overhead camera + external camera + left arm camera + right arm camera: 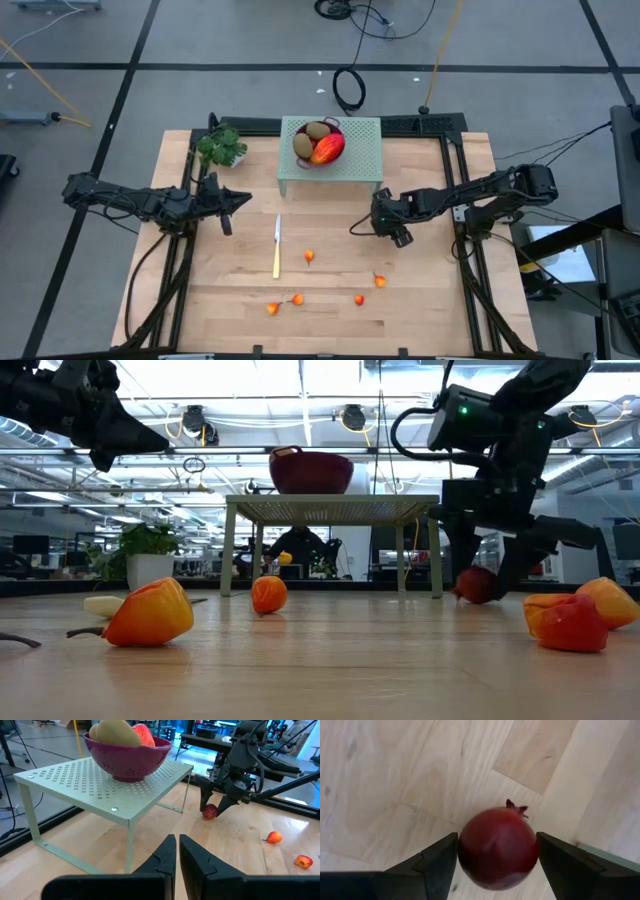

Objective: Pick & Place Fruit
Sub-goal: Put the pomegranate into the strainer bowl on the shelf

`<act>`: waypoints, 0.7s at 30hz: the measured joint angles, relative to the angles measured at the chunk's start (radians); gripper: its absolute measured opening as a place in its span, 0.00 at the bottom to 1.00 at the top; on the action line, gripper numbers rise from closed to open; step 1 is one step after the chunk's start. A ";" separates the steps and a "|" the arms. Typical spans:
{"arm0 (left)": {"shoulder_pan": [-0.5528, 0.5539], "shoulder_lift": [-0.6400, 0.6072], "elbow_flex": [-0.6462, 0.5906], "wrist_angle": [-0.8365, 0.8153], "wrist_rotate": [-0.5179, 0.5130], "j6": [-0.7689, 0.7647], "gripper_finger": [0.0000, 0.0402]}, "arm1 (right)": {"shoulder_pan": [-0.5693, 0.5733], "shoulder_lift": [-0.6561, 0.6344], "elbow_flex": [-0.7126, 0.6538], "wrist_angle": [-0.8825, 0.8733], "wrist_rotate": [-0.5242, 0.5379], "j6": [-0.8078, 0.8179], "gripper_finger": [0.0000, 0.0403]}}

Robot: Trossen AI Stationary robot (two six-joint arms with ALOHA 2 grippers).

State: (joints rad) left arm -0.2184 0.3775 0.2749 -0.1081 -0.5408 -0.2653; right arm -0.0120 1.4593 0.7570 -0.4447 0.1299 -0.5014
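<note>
Dark red ball (pixel 498 848) sits on the bare wood between the right gripper's (pixel 497 862) spread fingers (pixel 437 862), both dark pads just beside its flanks; contact can't be confirmed. In the high view that gripper (pixel 385 222) is right of centre, just below the green perforated stand (pixel 365 150). On the stand, upper centre: maroon bowl (pixel 330 155) holding the mango-like fruit (pixel 327 149) and two kiwi-like ovals (pixel 311 138). Small orange-red pieces (pixel 309 257) scatter across the lower centre of the light plank table (pixel 440 300). Yellow-handled knife (pixel 277 250) lies left of centre, potted plant (pixel 222 147) at the table's upper left. Left gripper (pixel 243 201) hangs left of centre, fingers pressed together, empty. Surroundings: grey floor with dark lines and loose cables; low view shows ceiling lights and desks behind.
</note>
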 joint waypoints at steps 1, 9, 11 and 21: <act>0.000 0.000 0.000 0.000 0.000 0.000 0.05 | 0.000 0.000 0.000 -0.001 0.000 0.000 0.64; 0.000 0.000 0.000 0.000 0.000 0.000 0.05 | 0.000 0.000 0.000 -0.001 0.000 0.017 0.58; 0.000 0.000 0.000 0.000 0.000 0.000 0.05 | 0.000 0.000 0.000 -0.001 0.000 0.018 0.55; 0.000 0.000 0.000 0.000 0.000 0.000 0.05 | 0.010 -0.008 0.003 0.020 -0.004 0.096 0.51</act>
State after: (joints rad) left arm -0.2184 0.3775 0.2749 -0.1081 -0.5411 -0.2657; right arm -0.0022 1.4516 0.7599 -0.4249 0.1264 -0.4053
